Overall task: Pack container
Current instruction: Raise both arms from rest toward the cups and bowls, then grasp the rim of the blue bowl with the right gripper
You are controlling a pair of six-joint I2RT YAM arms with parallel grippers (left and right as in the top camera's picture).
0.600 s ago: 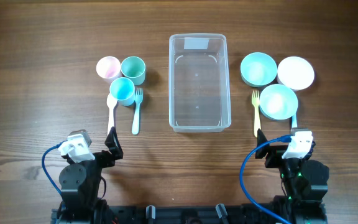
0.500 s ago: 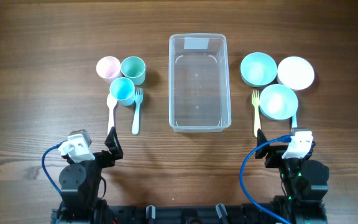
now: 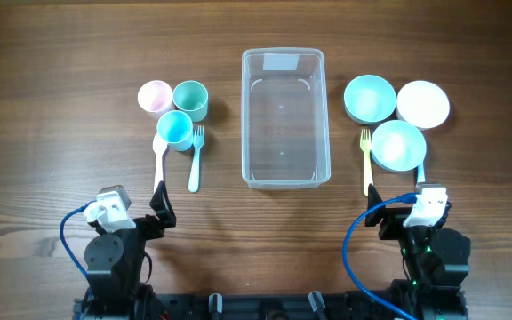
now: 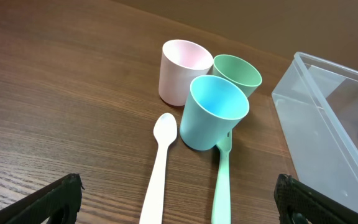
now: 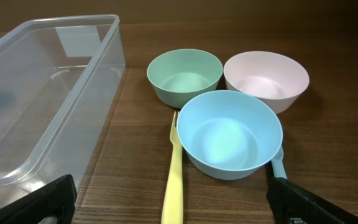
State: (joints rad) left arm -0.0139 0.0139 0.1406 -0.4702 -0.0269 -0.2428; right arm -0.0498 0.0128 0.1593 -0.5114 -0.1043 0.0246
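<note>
Delta: nothing moved; both arms parked at the near edge as before.
Container [image 3: 244,116]: table centre, empty.
Left gripper [image 4: 182,205]: jaws wide apart, holding nothing.
Right gripper [image 5: 173,202]: same.
Bowls: green bowl [image 5: 184,76], pink bowl [image 5: 266,79], blue bowl [image 5: 229,132], right of container.
Cups: pink cup [image 4: 183,70], green cup [image 4: 237,73], blue cup [image 4: 213,119], left.
Cutlery: spoon [image 4: 159,168], green fork [image 4: 222,180], yellow fork [image 5: 174,174], blue utensil, on the table.
Progress: nothing packed; all left to do.
</note>
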